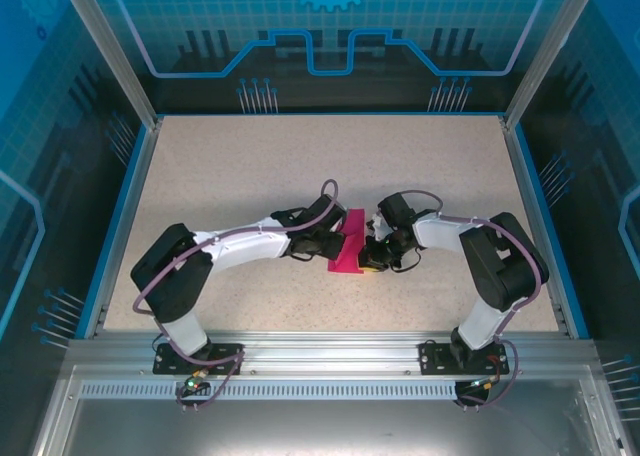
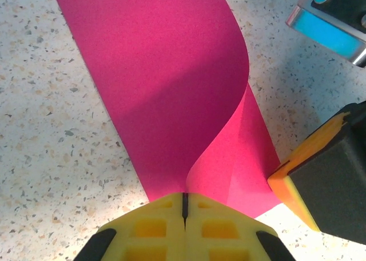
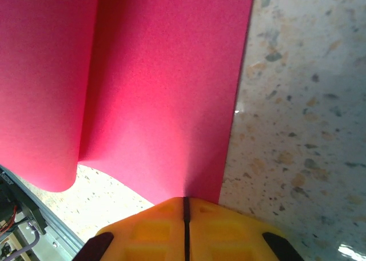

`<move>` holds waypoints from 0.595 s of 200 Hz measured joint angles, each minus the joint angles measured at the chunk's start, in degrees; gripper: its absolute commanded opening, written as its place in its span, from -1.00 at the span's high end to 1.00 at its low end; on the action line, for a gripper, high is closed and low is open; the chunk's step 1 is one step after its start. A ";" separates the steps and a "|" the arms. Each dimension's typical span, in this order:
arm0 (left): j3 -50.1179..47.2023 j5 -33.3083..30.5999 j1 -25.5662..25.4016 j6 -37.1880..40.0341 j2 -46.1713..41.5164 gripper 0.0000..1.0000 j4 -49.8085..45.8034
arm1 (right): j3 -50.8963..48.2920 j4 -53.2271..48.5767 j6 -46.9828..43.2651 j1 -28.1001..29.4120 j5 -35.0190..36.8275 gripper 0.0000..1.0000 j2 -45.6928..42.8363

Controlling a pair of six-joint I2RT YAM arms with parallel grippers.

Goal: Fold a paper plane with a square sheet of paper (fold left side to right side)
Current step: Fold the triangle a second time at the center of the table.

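The square sheet of paper point(image 1: 348, 242) is magenta-pink and lies mid-table between both grippers, bent into a loose curl with no sharp crease. In the left wrist view the paper point(image 2: 171, 83) rolls over from the left and its lifted edge runs into my left gripper point(image 2: 184, 197), whose yellow jaws are shut on it. My right gripper point(image 3: 185, 201) is shut on the paper point(image 3: 160, 89) near its straight right edge. From above, the left gripper point(image 1: 328, 244) and right gripper point(image 1: 369, 254) face each other across the sheet. An orange fingertip point(image 2: 294, 184) of the right gripper touches the paper's near corner.
The speckled beige table point(image 1: 250, 166) has a blue rim point(image 1: 118, 216) on both sides and transparent walls behind. An aluminium rail point(image 1: 330, 351) holds both arm bases at the near edge. A blue and silver fitting point(image 2: 331, 26) is part of the right gripper, beside the paper.
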 measured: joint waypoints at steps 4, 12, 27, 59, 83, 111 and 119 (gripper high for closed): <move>0.22 0.02 0.00 0.24 0.35 1.00 -0.04 | 0.00 0.00 -0.02 0.00 0.00 0.84 0.00; 0.72 0.04 0.00 0.63 1.03 1.00 -0.20 | 0.04 -0.04 -0.13 0.00 0.00 0.84 0.00; 1.46 0.02 0.07 1.07 2.05 1.00 -0.70 | 0.07 -0.17 -0.37 0.02 0.00 0.84 0.02; 2.38 0.00 0.59 1.92 3.30 1.00 -1.38 | 0.13 -0.31 -0.70 0.26 0.02 0.84 0.07; 3.02 0.00 1.16 2.60 4.33 1.00 -1.60 | 0.33 -0.46 -1.03 0.26 0.02 0.83 0.22; 3.08 -0.02 1.62 3.23 5.27 1.00 -1.66 | 0.37 -0.61 -1.05 0.26 0.00 0.83 0.31; 3.10 0.00 1.75 3.54 5.49 1.00 -1.70 | 0.42 -0.63 -1.07 0.26 0.00 0.83 0.31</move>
